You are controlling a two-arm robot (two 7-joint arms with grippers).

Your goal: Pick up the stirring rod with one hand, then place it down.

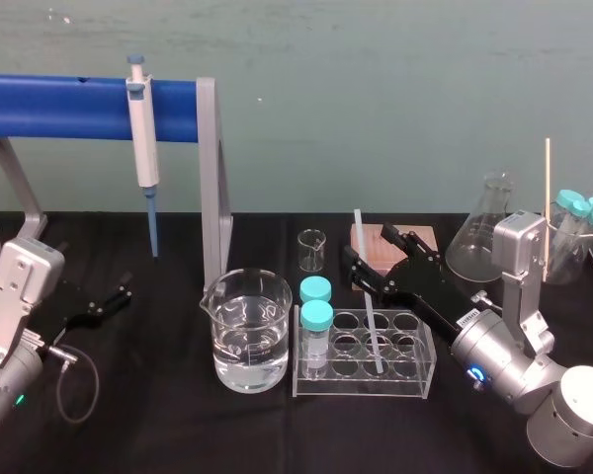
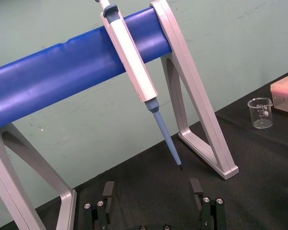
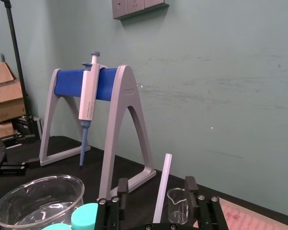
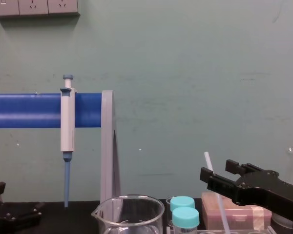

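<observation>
Just let go of the stirring rod (image 1: 373, 326), by the look of it. Standing tilted in a slot of the clear tube rack (image 1: 415, 387), top end leaning away toward the wall, just right of two capped tubes (image 1: 316, 316) and the water beaker (image 1: 227, 355).

To grasp it well: centre on the rod first, then close slowly and evenly so as not to lever it against the rack. Lift along the rod's own lean rather than straight up, to avoid dragging the rack or knocking the small beaker (image 1: 312, 249) behind. Probably smooth and light, so grip firmly.

Reaching in low from the right, forearm angled across the table toward the rack: the right gripper (image 1: 374, 250), fingers spread, nothing held. In its wrist view, straddling the rod's upper part with no visible contact.

Parked at the far left beside the pipette stand (image 1: 210, 178): the left gripper (image 1: 107, 299), likewise spread and empty.
</observation>
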